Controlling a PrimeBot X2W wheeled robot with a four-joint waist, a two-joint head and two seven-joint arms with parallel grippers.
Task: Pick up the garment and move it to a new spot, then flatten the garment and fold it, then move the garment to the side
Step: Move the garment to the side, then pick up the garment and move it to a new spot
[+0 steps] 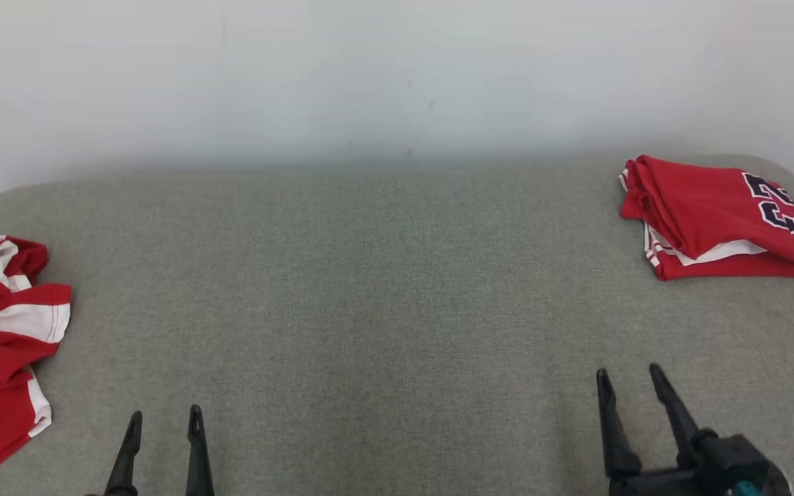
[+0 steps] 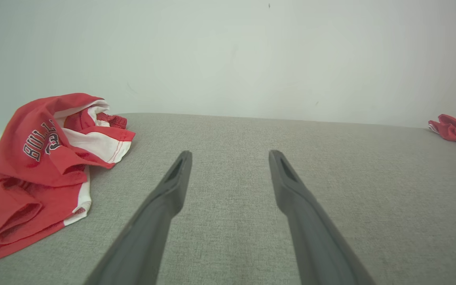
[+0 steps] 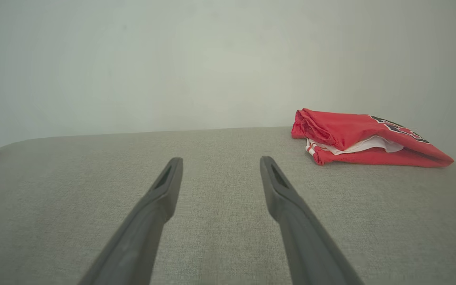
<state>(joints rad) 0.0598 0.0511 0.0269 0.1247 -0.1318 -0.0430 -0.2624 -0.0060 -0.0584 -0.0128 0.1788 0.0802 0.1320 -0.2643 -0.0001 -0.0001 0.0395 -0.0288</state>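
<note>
**Reaching for the wrong shirt is the chief risk**

We see both end effectors empty and moving. The left gripper (image 1: 166, 415) and the right gripper (image 1: 628, 373) each have their two dark fingers spread wide, with nothing between them, low over the grey woven fabric surface (image 1: 383, 289).

The crumpled bright red soft fabric shirt with white panels (image 1: 4, 344) lies to the outer left of the left gripper, near it but apart. We take it to be the garment waiting to be handled. A second, neatly folded red fabric shirt with dark numerals (image 1: 707, 207) sits ahead of the right gripper and off to its right, well apart.

We judge several hazards:

- **Wrong target:** the two shirts look alike, so the right gripper could go for the folded shirt and undo it.
- **Partial grip:** the crumpled shirt is a heap of layers. A pinch on one loose flap would let the rest drag or twist.
- **Snagging:** fingers driven too low may catch the woven surface instead of the cloth.
- **Edge:** we cannot tell whether the heap overhangs the surface's side; if it does, a sideways nudge could spill it off.
- **Crossing arms:** the right gripper is far from the heap, so bringing it over risks crowding the left.
</note>
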